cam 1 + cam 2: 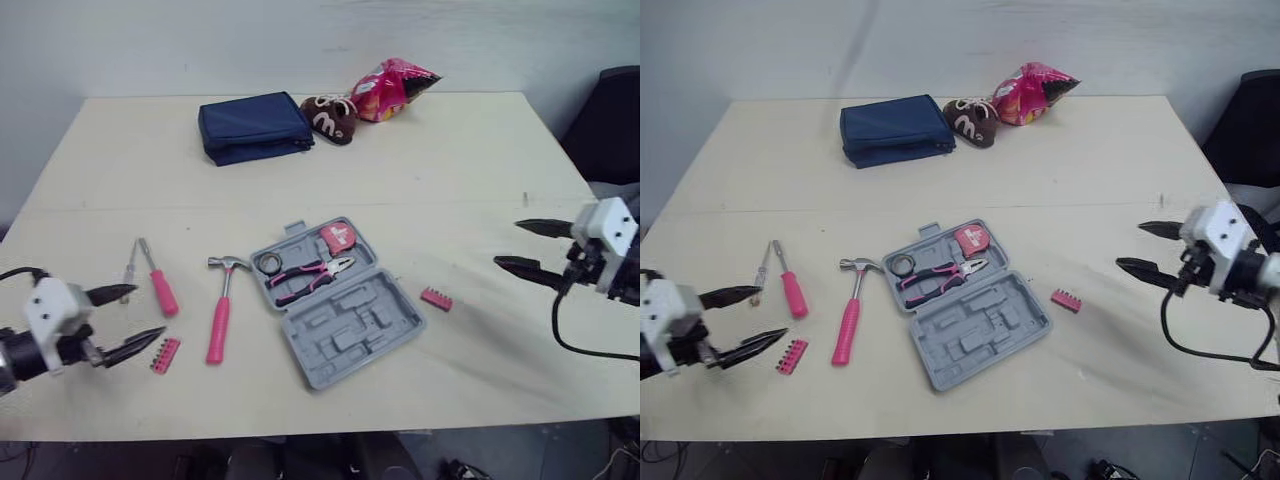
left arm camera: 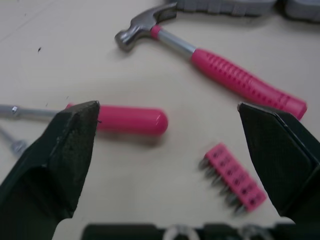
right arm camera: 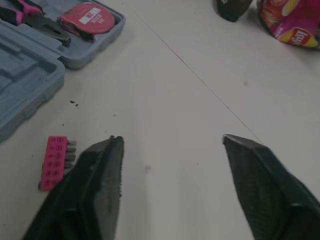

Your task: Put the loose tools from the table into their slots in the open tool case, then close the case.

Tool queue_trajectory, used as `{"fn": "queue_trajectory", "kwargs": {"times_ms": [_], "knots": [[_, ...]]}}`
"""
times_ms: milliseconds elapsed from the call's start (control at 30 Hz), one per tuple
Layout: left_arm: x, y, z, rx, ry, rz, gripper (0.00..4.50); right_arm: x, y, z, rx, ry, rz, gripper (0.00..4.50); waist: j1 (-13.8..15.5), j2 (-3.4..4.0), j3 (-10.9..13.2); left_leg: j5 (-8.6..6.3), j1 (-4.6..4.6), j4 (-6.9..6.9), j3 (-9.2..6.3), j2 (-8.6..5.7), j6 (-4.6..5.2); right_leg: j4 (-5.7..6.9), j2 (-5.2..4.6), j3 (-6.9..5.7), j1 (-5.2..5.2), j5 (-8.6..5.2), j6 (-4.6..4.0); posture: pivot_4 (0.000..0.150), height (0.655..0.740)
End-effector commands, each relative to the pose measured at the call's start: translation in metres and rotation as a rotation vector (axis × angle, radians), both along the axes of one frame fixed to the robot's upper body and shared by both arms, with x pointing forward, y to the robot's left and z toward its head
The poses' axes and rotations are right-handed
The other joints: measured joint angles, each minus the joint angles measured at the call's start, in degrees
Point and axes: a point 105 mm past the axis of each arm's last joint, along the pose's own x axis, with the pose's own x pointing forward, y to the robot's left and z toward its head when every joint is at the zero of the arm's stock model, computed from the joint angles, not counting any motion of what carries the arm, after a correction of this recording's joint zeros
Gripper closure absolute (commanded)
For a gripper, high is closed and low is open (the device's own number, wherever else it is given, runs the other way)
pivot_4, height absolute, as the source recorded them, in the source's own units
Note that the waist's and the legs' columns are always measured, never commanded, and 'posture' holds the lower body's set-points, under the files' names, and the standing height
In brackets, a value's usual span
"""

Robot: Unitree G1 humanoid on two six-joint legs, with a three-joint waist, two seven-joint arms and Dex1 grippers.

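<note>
The left claw hangs low over the table with its two fingers spread wide and nothing between them. A pink bit strip lies just beside one fingertip, and a pink-handled screwdriver lies just ahead of the claw next to a thin metal tool. Further toward its inner side lies the pink hammer, near the open grey tool case, whose lid half holds a black ring, pliers and a red tape measure. Far beyond both claws sit a blue pouch, a brown plush and a snack bag. A second bit strip lies between the case and the right claw, near it. That claw also stands apart and empty.
</note>
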Motion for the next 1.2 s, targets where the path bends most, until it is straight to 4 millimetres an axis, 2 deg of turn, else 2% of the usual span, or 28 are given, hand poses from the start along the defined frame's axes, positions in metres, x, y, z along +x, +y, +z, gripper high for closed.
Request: {"fn": "queue_trajectory", "kwargs": {"times_ms": [33, 167, 233, 267, 467, 733, 1000, 1200], "knots": [[0.000, -0.043, -0.004, -0.007, 0.021, -0.075, 1.65, 0.010, 0.021, -0.002, -0.034, 0.029, 0.035, 2.74, 0.0, 0.00, 0.0, 0.00, -0.03, 0.05, -0.02, 0.00, 0.00, 0.00, 0.01, 0.00, 0.00, 0.00, 0.00, 0.150, 0.7400], [0.000, -0.084, -0.021, 0.006, 0.088, -0.119, 3.37, 0.022, 0.046, -0.016, -0.117, 0.065, 0.074, 4.49, 0.0, 0.00, 0.0, 0.00, -0.05, 0.11, -0.04, -0.01, 0.01, 0.02, 0.02, 0.01, 0.01, 0.01, 0.01, 0.150, 0.7400], [-0.002, -0.099, -0.031, 0.029, 0.121, -0.136, 4.34, 0.029, 0.057, -0.021, -0.142, 0.058, 0.079, 4.50, 0.0, 0.00, 0.0, 0.00, -0.06, 0.13, -0.04, 0.01, 0.01, 0.01, 0.07, 0.02, 0.01, 0.01, 0.01, 0.150, 0.7400], [-0.001, -0.103, -0.034, 0.044, 0.119, -0.136, 4.43, 0.032, 0.061, -0.023, -0.154, 0.052, 0.084, 4.50, -0.2, 0.00, 0.0, 0.00, -0.06, 0.15, -0.04, 0.01, 0.01, 0.01, 0.08, 0.04, 0.01, 0.01, 0.01, 0.150, 0.7400], [0.006, -0.124, -0.043, 0.023, 0.136, -0.089, 4.43, 0.041, 0.089, -0.046, -0.205, 0.084, 0.121, 4.50, 0.0, 0.01, 0.0, -0.13, -0.11, 0.49, -0.03, 0.32, -0.16, 0.05, 0.44, 0.10, 0.02, 0.01, 0.00, 0.150, 0.7400], [0.015, -0.132, -0.051, 0.047, 0.148, -0.054, 4.43, 0.050, 0.123, -0.066, -0.190, 0.096, 0.182, 4.50, 0.0, 0.01, 0.0, -0.16, -0.14, 0.63, -0.03, 0.36, -0.16, 0.11, 0.48, 0.11, 0.01, 0.01, -0.01, 0.150, 0.7400], [0.027, -0.142, -0.049, 0.015, 0.135, -0.039, 4.43, 0.056, 0.137, -0.074, -0.178, 0.092, 0.223, 4.50, -0.1, 0.01, 0.0, -0.17, -0.12, 0.66, -0.02, 0.40, -0.18, 0.13, 0.54, 0.11, 0.02, 0.01, -0.01, 0.150, 0.7400], [0.037, -0.143, -0.047, 0.014, 0.123, -0.030, 4.43, 0.041, 0.138, -0.072, -0.175, 0.119, 0.283, 4.50, 0.0, 0.01, 0.0, -0.17, -0.11, 0.67, -0.02, 0.45, -0.19, 0.15, 0.56, 0.11, 0.02, 0.01, -0.02, 0.150, 0.7400]]}}
